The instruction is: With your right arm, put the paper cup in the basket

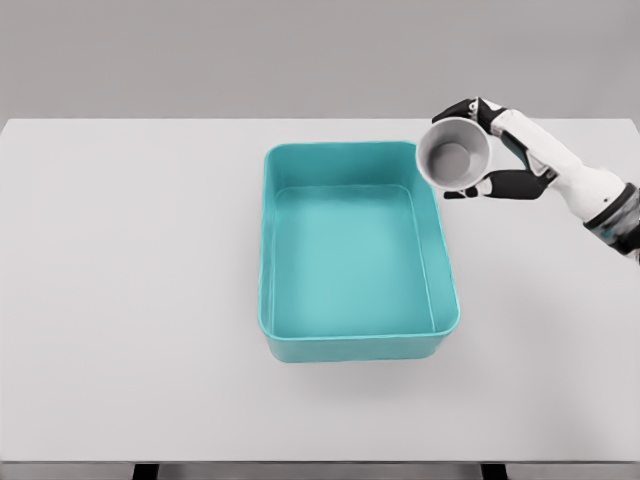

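At the basket's far right corner, the right hand grips the paper cup, mouth tilted toward the camera. The basket's hollow lies just left and nearer.

Bright, even, diffuse light; faint soft shadows under the basket; slightly soft render, no glare.

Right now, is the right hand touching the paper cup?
Touching. The head view shows the right hand with fingers curled around the paper cup, holding it tilted at the far right corner of the basket.
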Motion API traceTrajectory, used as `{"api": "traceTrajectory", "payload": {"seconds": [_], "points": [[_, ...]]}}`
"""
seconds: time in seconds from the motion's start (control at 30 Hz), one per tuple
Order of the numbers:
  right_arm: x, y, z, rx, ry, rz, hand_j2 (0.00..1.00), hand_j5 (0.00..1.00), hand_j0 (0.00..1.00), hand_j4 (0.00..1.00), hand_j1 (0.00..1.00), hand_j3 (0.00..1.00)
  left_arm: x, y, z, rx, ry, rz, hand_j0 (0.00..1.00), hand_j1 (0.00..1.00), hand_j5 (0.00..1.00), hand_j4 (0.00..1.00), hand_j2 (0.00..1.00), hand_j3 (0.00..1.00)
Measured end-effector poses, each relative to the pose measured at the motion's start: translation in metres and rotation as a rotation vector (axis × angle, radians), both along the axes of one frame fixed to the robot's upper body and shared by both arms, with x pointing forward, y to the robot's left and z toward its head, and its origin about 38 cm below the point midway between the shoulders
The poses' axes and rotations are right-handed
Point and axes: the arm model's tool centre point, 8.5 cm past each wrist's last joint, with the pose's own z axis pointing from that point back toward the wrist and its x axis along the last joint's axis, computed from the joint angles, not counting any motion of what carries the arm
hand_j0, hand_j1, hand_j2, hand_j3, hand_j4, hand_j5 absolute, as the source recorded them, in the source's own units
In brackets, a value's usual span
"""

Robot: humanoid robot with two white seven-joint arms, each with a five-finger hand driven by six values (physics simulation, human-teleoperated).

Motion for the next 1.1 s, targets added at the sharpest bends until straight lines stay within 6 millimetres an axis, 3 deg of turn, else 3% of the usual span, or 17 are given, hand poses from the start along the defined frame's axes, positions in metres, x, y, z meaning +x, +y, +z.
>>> {"api": "traceTrajectory", "payload": {"seconds": [0.3, 0.53, 0.97, 1.1], "points": [[0.002, 0.058, 0.016, -0.114, -0.097, 0.134, 0.47, 0.47, 0.47, 0.47, 0.47, 0.47, 0.0, 0.0, 0.0, 0.0, 0.0, 0.0, 1.0, 1.0, 1.0, 1.0, 1.0, 1.0], [0.0, 0.098, 0.013, -0.229, -0.138, 0.239, 0.47, 0.47, 0.47, 0.47, 0.47, 0.47, 0.0, 0.0, 0.0, 0.0, 0.0, 0.0, 1.0, 1.0, 1.0, 1.0, 1.0, 1.0], [-0.006, 0.129, -0.023, -0.481, -0.168, 0.344, 0.47, 0.47, 0.47, 0.47, 0.47, 0.47, 0.0, 0.0, 0.0, 0.0, 0.0, 0.0, 1.0, 1.0, 1.0, 1.0, 1.0, 1.0], [-0.008, 0.129, -0.036, -0.535, -0.154, 0.354, 0.47, 0.47, 0.47, 0.47, 0.47, 0.47, 0.0, 0.0, 0.0, 0.0, 0.0, 0.0, 1.0, 1.0, 1.0, 1.0, 1.0, 1.0]]}}
